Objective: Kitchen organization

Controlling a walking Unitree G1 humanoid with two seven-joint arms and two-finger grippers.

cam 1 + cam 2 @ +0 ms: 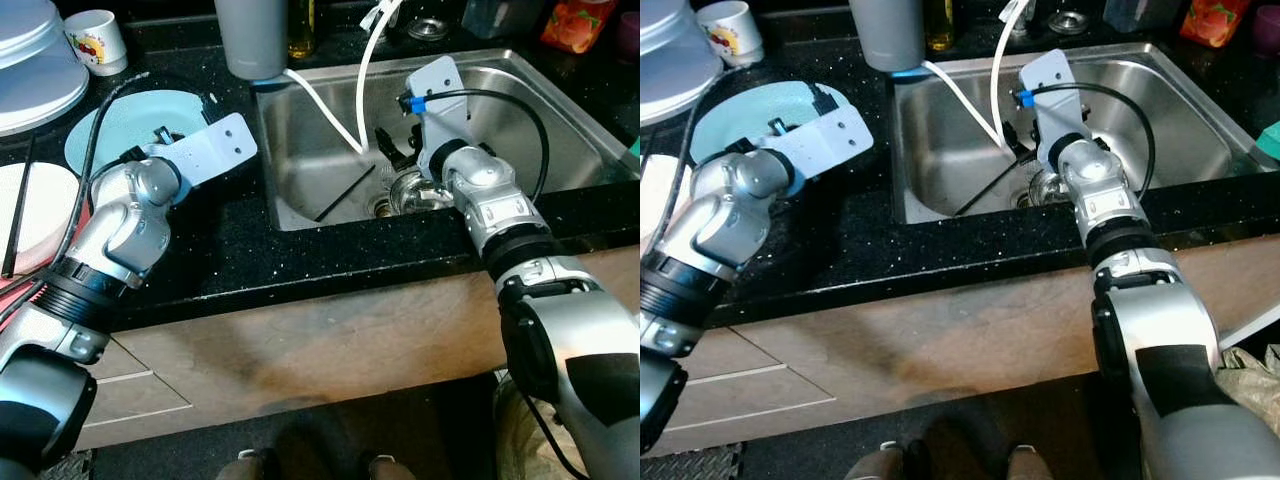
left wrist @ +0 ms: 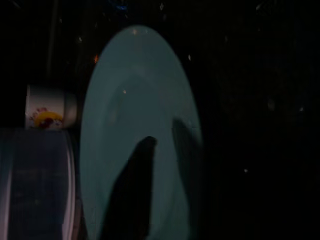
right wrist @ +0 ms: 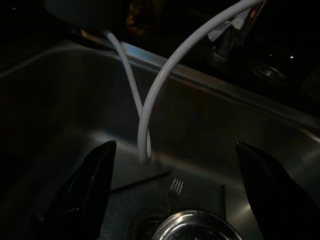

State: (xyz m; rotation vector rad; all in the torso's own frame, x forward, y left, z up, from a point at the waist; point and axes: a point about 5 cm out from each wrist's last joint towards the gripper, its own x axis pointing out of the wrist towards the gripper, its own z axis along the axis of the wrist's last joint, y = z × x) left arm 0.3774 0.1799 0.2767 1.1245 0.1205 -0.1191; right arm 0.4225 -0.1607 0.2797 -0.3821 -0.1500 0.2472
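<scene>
1. One stainless steel sink holds one shiny round metal bowl at its drain, one fork, two thin black sticks and two white hoses.
2. The right gripper hangs over the bowl, fingers spread wide.
3. The left gripper hovers above one pale blue round plate on the black counter; its finger spacing is unclear.
4. One white printed cup stands near the plate.

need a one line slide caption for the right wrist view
Open right gripper poised over a fork and shiny metal bowl in the steel sink.
</scene>
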